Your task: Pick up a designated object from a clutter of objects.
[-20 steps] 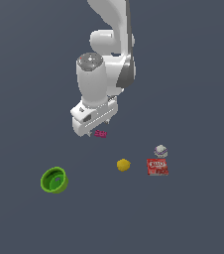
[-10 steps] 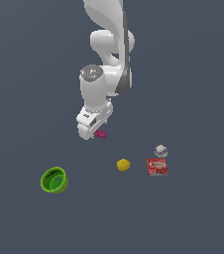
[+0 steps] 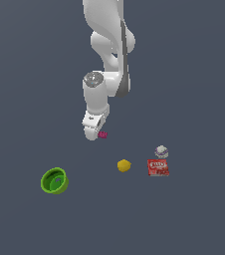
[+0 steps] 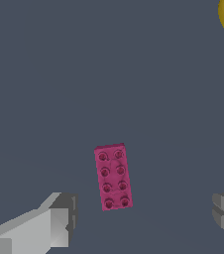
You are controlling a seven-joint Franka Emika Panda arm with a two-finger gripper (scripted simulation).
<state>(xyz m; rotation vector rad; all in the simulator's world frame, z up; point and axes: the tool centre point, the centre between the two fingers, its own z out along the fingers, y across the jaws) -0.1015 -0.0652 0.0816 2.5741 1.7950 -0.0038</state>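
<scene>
The pick is only at the approach stage: the brick (image 4: 113, 176) lies flat on the grey floor, not yet grasped, so closing and lifting are left. In the exterior view, going left to right, come the bowl (image 3: 54, 181), the gripper (image 3: 94, 132) with the brick touching its right side in the picture, the ball (image 3: 124, 165), then the cup (image 3: 161, 151) and box (image 3: 158, 167). The wrist view shows the jaws spread wide, empty, the brick between them.
</scene>
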